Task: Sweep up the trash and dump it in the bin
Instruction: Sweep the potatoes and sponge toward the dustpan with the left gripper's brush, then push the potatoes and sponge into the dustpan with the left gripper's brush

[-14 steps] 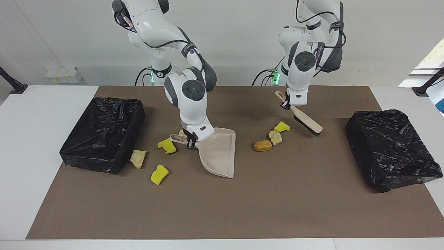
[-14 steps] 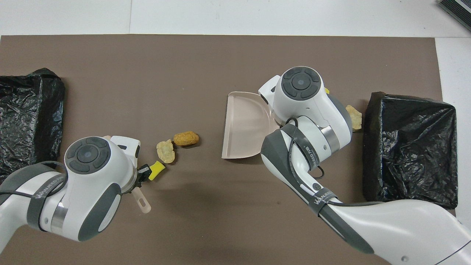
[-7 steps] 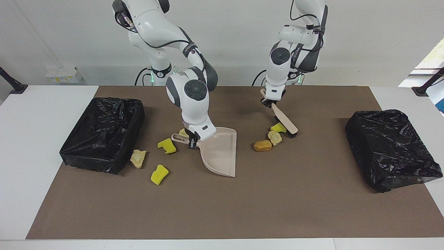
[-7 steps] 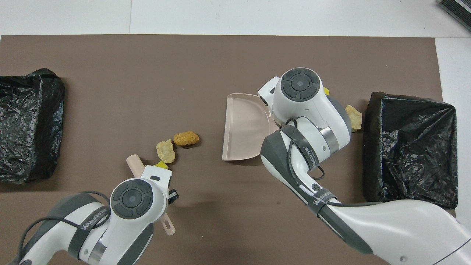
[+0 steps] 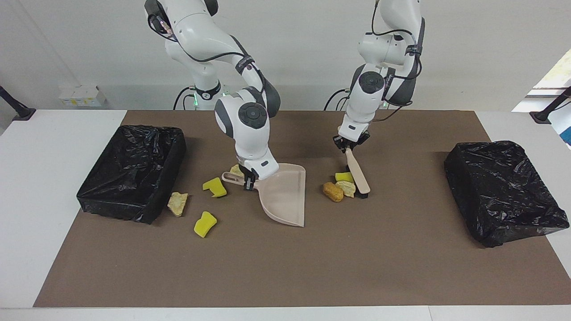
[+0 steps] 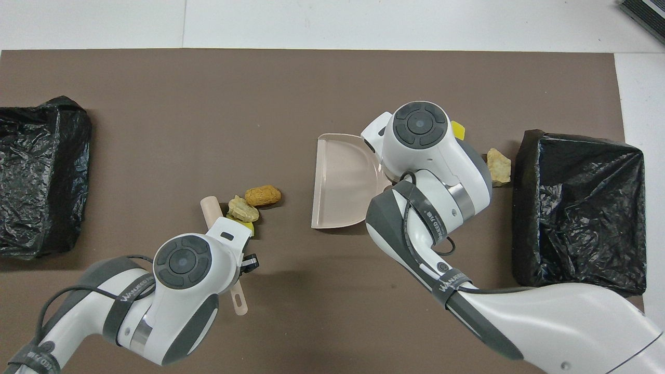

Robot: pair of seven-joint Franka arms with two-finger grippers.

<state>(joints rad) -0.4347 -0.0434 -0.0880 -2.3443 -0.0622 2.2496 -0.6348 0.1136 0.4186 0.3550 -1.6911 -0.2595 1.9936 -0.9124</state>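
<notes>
My left gripper (image 5: 350,143) is shut on the handle of a beige brush (image 5: 358,171), whose black bristles rest on the mat against a cluster of trash: a yellow chunk (image 5: 344,177), a beige piece (image 5: 347,188) and an orange-brown lump (image 5: 333,191). My right gripper (image 5: 248,180) is shut on the handle of a beige dustpan (image 5: 285,196), tilted with its lip on the mat and its mouth facing that cluster. More trash lies toward the right arm's end: two yellow chunks (image 5: 215,187) (image 5: 204,223) and beige pieces (image 5: 177,203) (image 5: 235,170).
A bin lined with a black bag (image 5: 134,169) stands at the right arm's end of the brown mat (image 5: 285,267). Another black-bagged bin (image 5: 504,191) stands at the left arm's end. White table surface surrounds the mat.
My left arm swung the brush toward the dustpan and lowered it, pushing the three lumps closer together and a little toward the pan. The dustpan shifted only slightly.
</notes>
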